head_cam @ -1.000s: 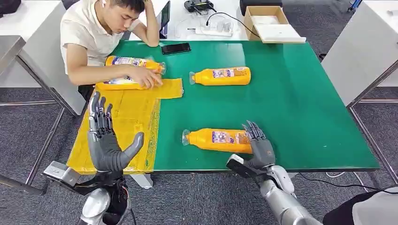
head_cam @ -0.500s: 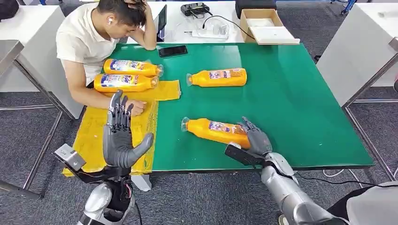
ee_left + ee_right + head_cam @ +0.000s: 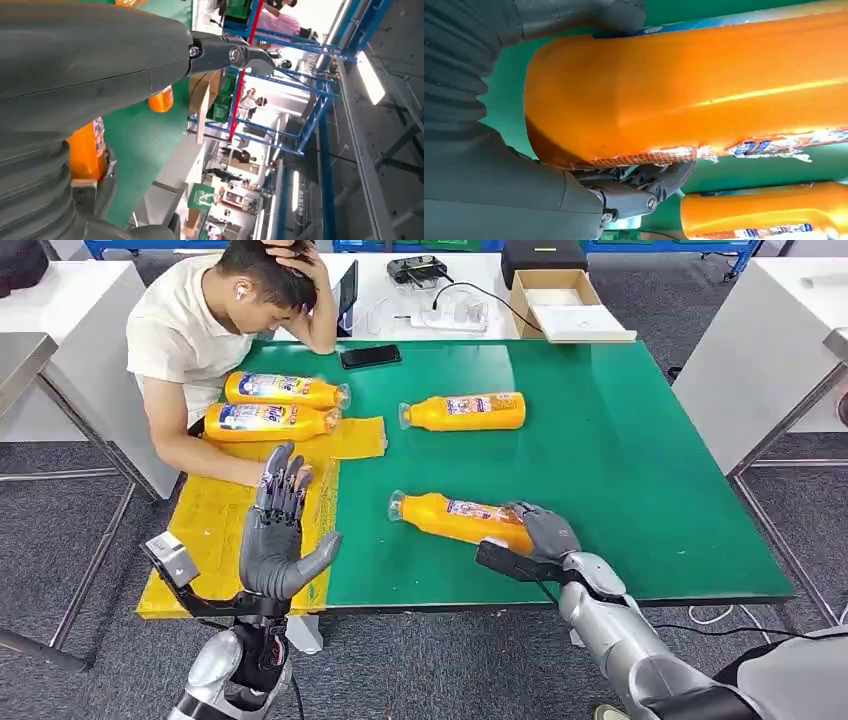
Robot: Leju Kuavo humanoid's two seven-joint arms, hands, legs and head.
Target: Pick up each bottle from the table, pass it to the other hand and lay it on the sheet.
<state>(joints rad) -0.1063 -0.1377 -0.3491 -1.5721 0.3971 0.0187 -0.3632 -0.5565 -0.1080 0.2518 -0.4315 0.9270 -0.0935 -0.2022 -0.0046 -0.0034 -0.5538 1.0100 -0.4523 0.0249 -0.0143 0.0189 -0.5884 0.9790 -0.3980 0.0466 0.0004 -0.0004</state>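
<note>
Lying on its side near the front edge of the green table (image 3: 640,470), the nearest orange bottle (image 3: 455,519) has its cap pointing left and its base wrapped by the right hand (image 3: 543,532), thumb over one side and fingers under the other in the right wrist view; four bottles can be counted in all; a second bottle (image 3: 465,411) lies alone farther back on the bare green; the remaining two bottles (image 3: 270,406) lie side by side at the far end of the yellow sheet (image 3: 215,525), which covers the table's left part; the left hand (image 3: 280,535) stands upright over the sheet's near edge, fingers spread and holding nothing; a person (image 3: 215,330) sits at the far left corner, one forearm resting on the sheet; one black phone (image 3: 370,356) lies at the far edge.
</note>
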